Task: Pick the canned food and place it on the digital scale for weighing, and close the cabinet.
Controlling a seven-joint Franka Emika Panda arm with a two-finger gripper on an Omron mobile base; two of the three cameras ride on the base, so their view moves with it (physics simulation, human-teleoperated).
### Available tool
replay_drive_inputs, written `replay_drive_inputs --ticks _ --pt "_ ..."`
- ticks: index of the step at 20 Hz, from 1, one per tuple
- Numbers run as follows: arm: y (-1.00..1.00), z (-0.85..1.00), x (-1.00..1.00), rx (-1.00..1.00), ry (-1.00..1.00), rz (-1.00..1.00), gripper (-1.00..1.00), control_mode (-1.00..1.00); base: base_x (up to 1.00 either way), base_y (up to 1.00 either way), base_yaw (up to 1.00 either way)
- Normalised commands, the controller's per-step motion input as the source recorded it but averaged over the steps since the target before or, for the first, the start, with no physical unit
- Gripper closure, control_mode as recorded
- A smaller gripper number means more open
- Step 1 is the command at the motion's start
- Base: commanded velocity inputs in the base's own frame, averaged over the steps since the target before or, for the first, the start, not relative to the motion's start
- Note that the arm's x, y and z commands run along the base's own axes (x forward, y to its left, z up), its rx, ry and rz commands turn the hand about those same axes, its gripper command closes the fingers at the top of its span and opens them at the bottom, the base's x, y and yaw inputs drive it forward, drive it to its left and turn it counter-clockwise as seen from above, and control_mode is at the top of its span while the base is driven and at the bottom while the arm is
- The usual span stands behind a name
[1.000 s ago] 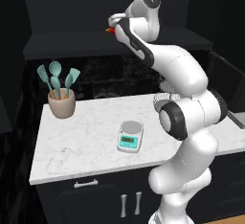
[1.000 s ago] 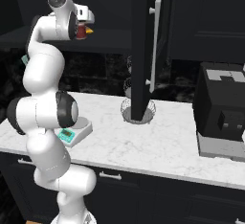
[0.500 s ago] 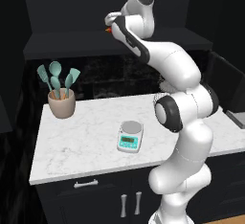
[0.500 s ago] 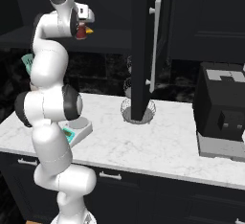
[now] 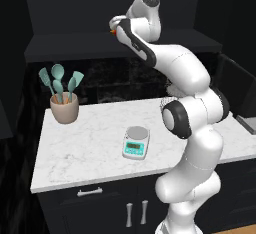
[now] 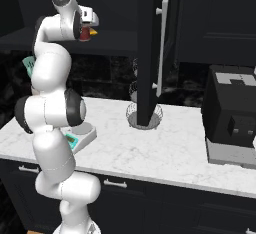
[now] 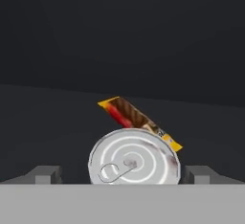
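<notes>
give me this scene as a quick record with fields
can: on the cabinet shelf, between the open fingertips, not gripped
gripper: open, raised at the shelf
packet: just behind the can, tilted
scale: on the counter, plate bare
cabinet: door open, edge-on in the right base view
utensil pot: counter's left end

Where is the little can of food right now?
The canned food sits up on the cabinet shelf, between the gripper's open fingertips in the hand view, with the red-and-yellow packet just behind it.
</notes>
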Motion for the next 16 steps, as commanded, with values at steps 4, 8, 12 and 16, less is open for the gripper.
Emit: replay_drive_inputs --ticks 4,8,12,16 --pt "-0.01 -0.16 0.09 0.0 0.01 0.0 -1.0 -1.0 0.0 0.0 0.0" --pt "-0.02 -0.14 0.3 0.0 0.1 0.0 -1.0 -1.0 0.0 0.0 0.0" --pt "-0.05 -0.14 0.3 0.0 0.05 0.0 1.0 -1.0 0.0 0.0 0.0" --pt "0.0 -0.15 0.08 0.0 0.0 0.0 1.0 -1.0 0.0 0.0 0.0"
